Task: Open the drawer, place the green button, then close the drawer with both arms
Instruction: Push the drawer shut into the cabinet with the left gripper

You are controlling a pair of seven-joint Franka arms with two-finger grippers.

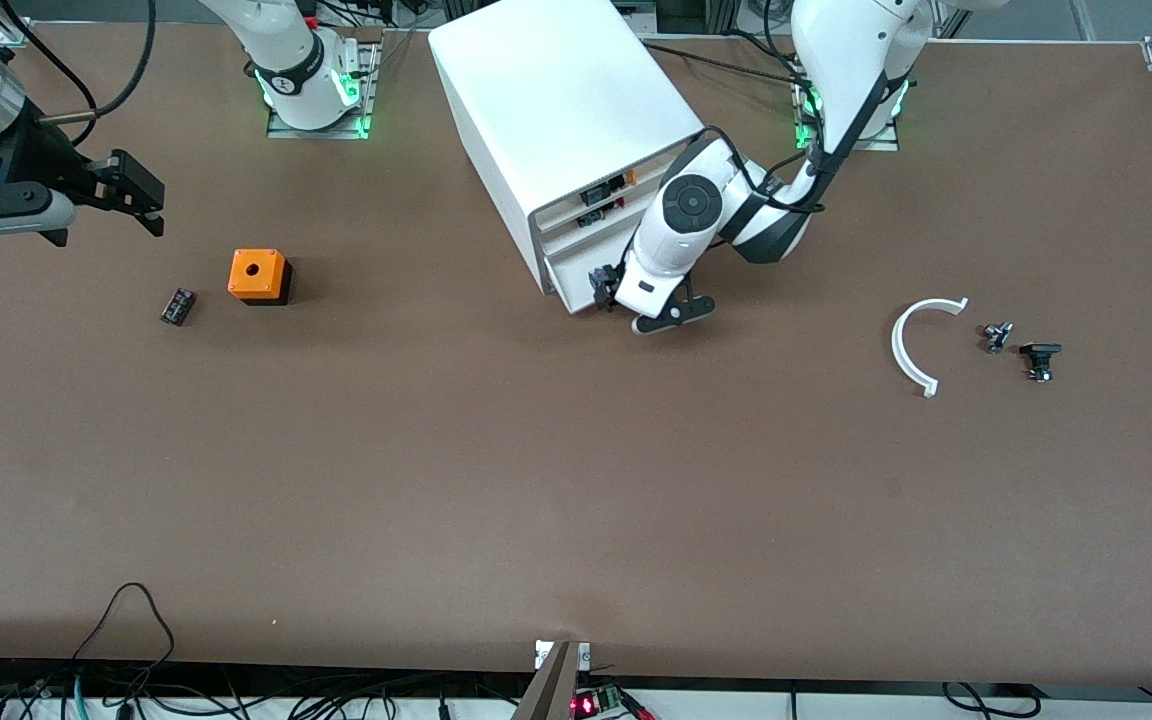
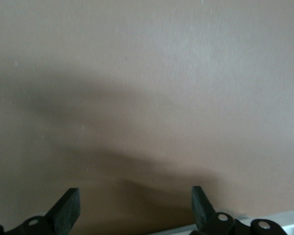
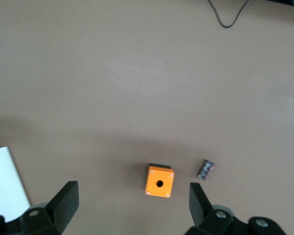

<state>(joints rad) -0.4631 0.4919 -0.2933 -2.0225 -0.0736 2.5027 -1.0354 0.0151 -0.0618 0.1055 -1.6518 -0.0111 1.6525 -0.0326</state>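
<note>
The white cabinet point(image 1: 556, 100) stands at the table's middle near the arms' bases. Its two upper drawers show orange and red parts. The lowest drawer point(image 1: 572, 276) looks partly open. My left gripper point(image 1: 604, 290) is low in front of that drawer, open and empty, over bare table point(image 2: 134, 205); a white edge point(image 2: 272, 219) shows by one finger. My right gripper point(image 1: 141, 200) hangs open and empty, high over the right arm's end point(image 3: 132, 203). Two tiny dark parts point(image 1: 996, 336) point(image 1: 1040, 359) lie toward the left arm's end; I cannot tell which is the button.
An orange cube with a round hole point(image 1: 258, 276) point(image 3: 160, 181) and a small black part point(image 1: 178, 306) point(image 3: 205, 169) lie toward the right arm's end. A white curved strip point(image 1: 908, 348) lies beside the two tiny parts. Cables run along the table's near edge.
</note>
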